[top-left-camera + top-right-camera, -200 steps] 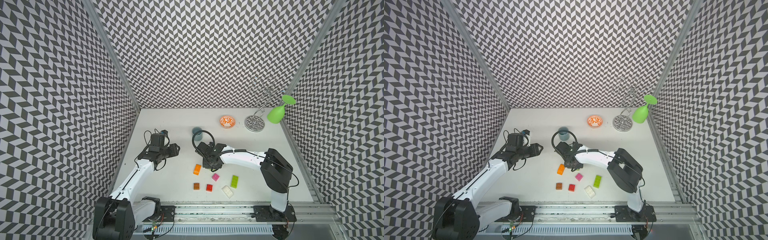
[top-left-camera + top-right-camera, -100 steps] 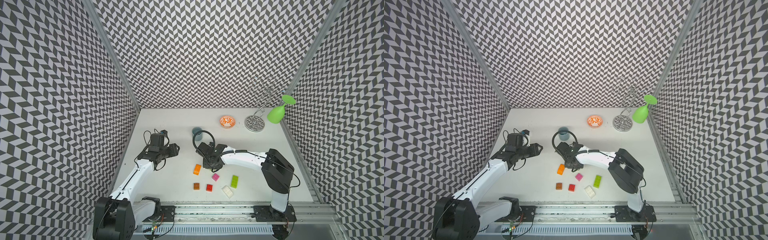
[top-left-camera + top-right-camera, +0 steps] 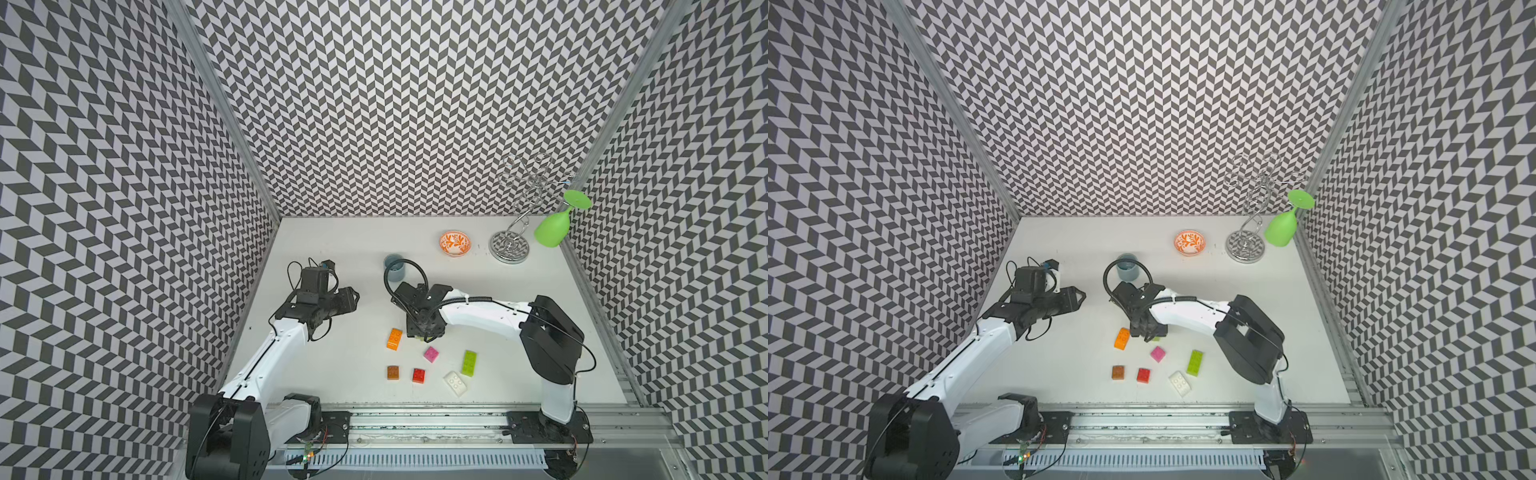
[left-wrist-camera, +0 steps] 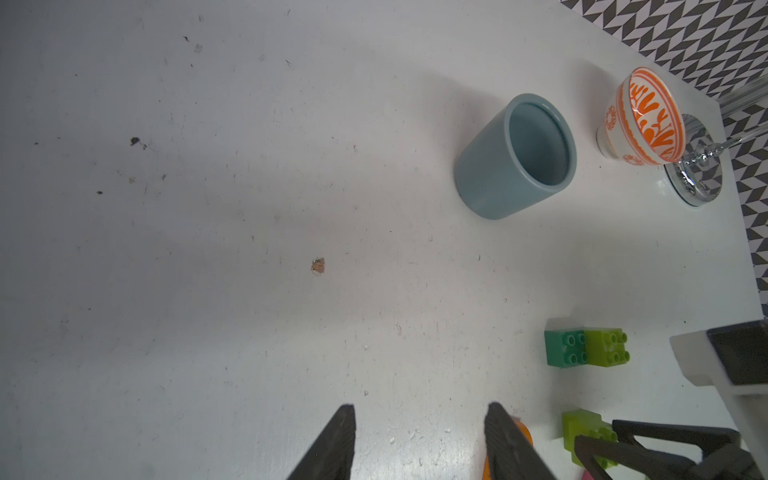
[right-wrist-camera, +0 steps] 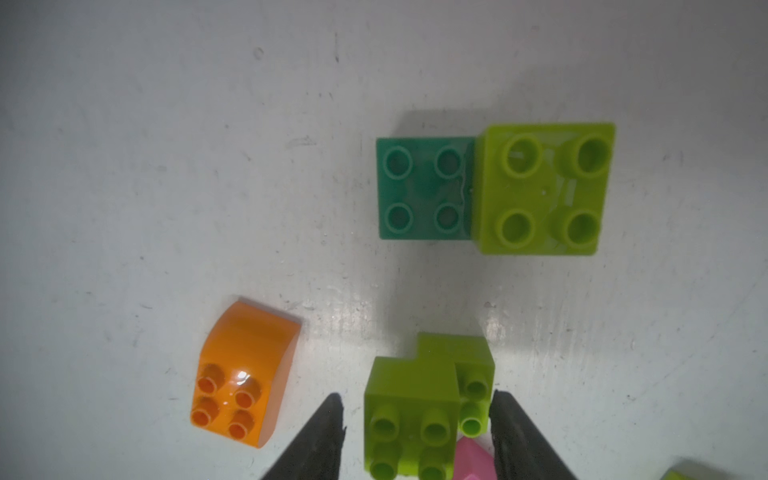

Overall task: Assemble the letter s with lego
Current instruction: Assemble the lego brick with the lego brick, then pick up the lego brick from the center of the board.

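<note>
Between the right fingers (image 3: 424, 332), as the right wrist view shows, sits a stepped lime pair (image 5: 411, 411): one square lime brick pressed onto another, offset so that two studs of the lower one show. Those fingers stand apart, one clear of the pair and the other just beside the lower brick, so nothing is gripped. Your left fingers (image 3: 351, 299) hover well away over bare worktop (image 3: 353, 374), also apart and empty.

Near the pair lie a dark green square (image 5: 424, 187) and a lime square (image 5: 544, 187), touching side by side; I cannot tell whether they are clipped together. An orange brick (image 3: 394, 338) with a curved slope lies beside the right fingers. A pink brick (image 3: 431, 354), a lime oblong (image 3: 469, 363), a white brick (image 3: 454, 383), a red brick (image 3: 418, 375) and a brown brick (image 3: 392, 372) lie loose toward the front of the worktop.

Expect these bricks to be light, stiff and glossy. They will not give under the fingers, but they may skid on the worktop or squirt out of a skewed pinch. Take each by two flat opposite walls, low down, never on the studs. On the orange one use the straight sides, not the curve. The stepped pair offers uneven walls and could twist, I judge, so close on the upper brick alone
</note>
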Motion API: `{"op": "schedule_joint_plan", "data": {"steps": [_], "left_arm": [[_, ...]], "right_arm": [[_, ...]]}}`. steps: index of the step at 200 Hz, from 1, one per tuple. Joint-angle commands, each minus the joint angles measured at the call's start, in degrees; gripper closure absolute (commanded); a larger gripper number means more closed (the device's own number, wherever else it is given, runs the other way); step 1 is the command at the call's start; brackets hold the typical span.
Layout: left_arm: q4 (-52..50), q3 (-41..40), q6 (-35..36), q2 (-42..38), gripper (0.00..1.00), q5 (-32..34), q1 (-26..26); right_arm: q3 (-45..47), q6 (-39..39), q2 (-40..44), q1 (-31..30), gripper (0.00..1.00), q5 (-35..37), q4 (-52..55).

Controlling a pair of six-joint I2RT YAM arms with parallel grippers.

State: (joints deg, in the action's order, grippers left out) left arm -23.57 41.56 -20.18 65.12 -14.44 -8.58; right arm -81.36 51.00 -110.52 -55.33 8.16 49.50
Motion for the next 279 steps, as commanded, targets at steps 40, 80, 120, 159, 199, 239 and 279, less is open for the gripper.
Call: {"op": "schedule_joint_plan", "data": {"steps": [40, 80, 120, 159, 199, 239, 279], "left_arm": [[1.2, -0.5, 0.5, -1.1, 0.47, 0.0, 0.4], [1.2, -0.6, 0.6, -1.2, 0.47, 0.0, 0.4], [1.2, -0.6, 0.6, -1.2, 0.47, -0.1, 0.4], [1.2, -0.6, 0.7, -1.2, 0.47, -0.4, 0.4], [1.4, -0.8, 0.6, -1.2, 0.47, -0.9, 0.4], [1.4, -0.8, 0.7, -1.1, 0.47, -0.9, 0.4], [1.4, -0.8, 0.6, -0.9, 0.47, -1.0, 0.4]], "right_arm": [[4.5, -26.1, 16.2, -0.3, 0.33, 3.7, -8.8], [12.0, -57.5, 26.8, -0.3, 0.36, 10.1, -19.0], [19.4, -82.6, 28.4, -0.1, 0.36, 9.2, -23.2], [26.6, -93.1, 27.2, 1.7, 0.41, 3.5, -29.9], [27.4, -95.4, 24.3, 5.6, 0.43, -2.3, -31.6], [25.0, -96.7, 20.1, 6.7, 0.44, -6.5, -30.1], [24.2, -97.4, 18.1, 6.7, 0.44, -8.5, -28.8]]}}
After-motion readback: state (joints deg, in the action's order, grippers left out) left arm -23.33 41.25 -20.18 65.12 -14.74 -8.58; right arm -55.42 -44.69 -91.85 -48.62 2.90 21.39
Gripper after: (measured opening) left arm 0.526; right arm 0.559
